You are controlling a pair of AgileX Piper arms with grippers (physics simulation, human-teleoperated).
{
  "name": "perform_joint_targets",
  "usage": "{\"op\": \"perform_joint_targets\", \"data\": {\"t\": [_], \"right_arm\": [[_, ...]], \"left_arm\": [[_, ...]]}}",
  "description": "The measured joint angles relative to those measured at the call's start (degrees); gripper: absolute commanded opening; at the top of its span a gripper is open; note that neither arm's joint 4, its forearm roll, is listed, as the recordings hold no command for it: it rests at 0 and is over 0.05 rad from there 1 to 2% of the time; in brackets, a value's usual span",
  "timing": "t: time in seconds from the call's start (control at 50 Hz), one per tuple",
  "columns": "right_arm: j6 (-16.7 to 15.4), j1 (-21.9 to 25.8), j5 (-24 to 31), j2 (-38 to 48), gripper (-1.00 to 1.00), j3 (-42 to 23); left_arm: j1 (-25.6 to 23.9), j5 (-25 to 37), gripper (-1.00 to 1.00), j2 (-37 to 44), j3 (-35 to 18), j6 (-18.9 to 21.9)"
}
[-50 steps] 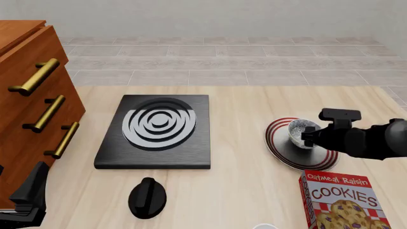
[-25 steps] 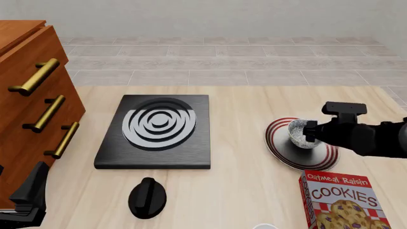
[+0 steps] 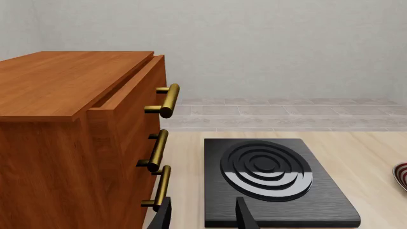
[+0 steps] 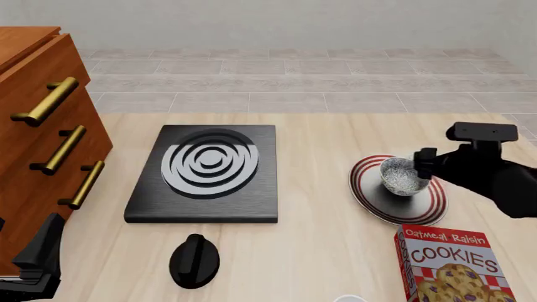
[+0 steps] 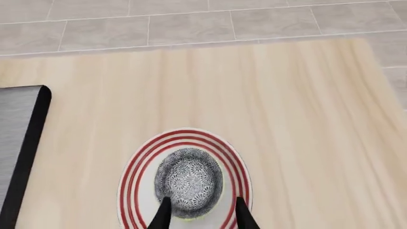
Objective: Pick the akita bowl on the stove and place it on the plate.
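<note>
akita bowl (image 5: 189,181) on plate (image 5: 135,176) — front-view hand (image 4: 426,165) blocks rim

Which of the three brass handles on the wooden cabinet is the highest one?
The top handle: in the front view it sits above the middle handle and the lowest handle.

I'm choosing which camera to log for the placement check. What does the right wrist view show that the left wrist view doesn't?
Only the right wrist view shows the akita bowl sitting on the plate, with the open right gripper raised above it. Only the left wrist view shows the wooden drawer cabinet and the left gripper. Both show the stove and the table.
</note>
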Motion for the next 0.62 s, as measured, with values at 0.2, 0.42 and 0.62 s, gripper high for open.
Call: {"op": "perform_joint_targets", "data": {"t": [0.2,0.42,0.62], "right_arm": [[0.15,0.71,-0.35,-8.86,1.0,4.05],[-0.25,1.19,-0.61,-18.6,1.0,8.09],[-1.04,3.51,2.49,-27.9,1.0,9.89]], "left_arm": [[0.0,0.0,1.0,0.0,0.0,0.0],[0.0,0.0,1.0,0.0,0.0,0.0],[0.0,0.0,1.0,0.0,0.0,0.0]]}}
